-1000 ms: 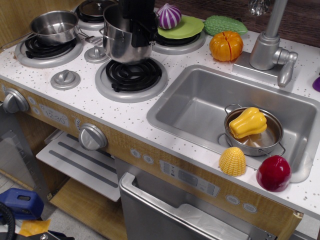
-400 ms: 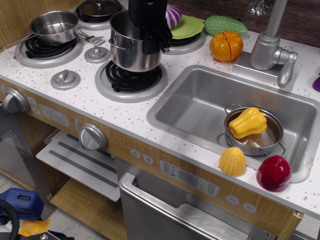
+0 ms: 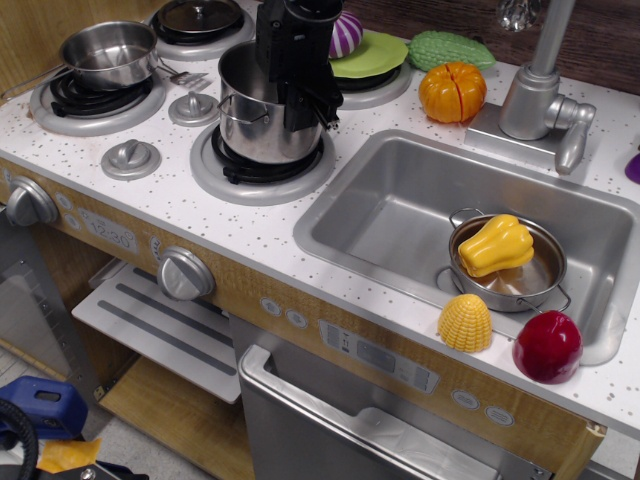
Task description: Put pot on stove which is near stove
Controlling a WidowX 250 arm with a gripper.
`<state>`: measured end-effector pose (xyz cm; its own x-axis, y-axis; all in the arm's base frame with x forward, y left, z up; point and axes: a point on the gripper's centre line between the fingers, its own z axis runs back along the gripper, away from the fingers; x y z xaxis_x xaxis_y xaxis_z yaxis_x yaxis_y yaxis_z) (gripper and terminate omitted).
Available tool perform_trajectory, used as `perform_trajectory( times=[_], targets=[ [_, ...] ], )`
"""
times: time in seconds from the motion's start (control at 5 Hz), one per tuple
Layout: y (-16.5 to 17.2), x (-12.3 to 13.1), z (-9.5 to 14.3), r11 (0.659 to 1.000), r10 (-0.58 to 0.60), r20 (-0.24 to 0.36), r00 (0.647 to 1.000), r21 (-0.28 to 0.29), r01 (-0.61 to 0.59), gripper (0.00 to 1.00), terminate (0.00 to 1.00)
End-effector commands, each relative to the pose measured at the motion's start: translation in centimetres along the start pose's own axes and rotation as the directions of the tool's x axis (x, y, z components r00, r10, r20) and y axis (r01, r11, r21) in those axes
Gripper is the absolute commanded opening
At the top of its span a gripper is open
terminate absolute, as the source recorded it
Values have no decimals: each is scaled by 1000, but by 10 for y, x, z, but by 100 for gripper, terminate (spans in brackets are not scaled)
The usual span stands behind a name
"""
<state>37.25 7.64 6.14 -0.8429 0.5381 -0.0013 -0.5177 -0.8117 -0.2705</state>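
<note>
The tall shiny steel pot (image 3: 255, 120) stands upright on the front middle stove (image 3: 215, 178), a black coil burner in a silver-gray ring. The pot's base seems to rest on the coil. My black gripper (image 3: 303, 103) comes down from above and is shut on the pot's right rim, one finger inside the pot and one outside. A small loop handle shows on the pot's left side.
A long-handled steel saucepan (image 3: 108, 52) sits on the left burner. A purple onion (image 3: 346, 36) on a green plate (image 3: 372, 56) lies behind the pot. An orange pumpkin (image 3: 452, 90), faucet (image 3: 535, 85) and sink (image 3: 390, 200) with a wire-handled pan (image 3: 540, 285) are to the right.
The pot, held in my gripper, has moved right and down from above the burner's back edge and now sits on the front middle coil.
</note>
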Motion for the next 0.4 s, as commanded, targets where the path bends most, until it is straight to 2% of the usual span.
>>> perform_trajectory(
  times=[0.0, 0.2],
  targets=[
    [-13, 1, 24, 998, 14, -76, 997, -62, -19, 100, 0],
    [-13, 1, 24, 998, 14, -76, 997, -62, -19, 100, 100]
  ],
)
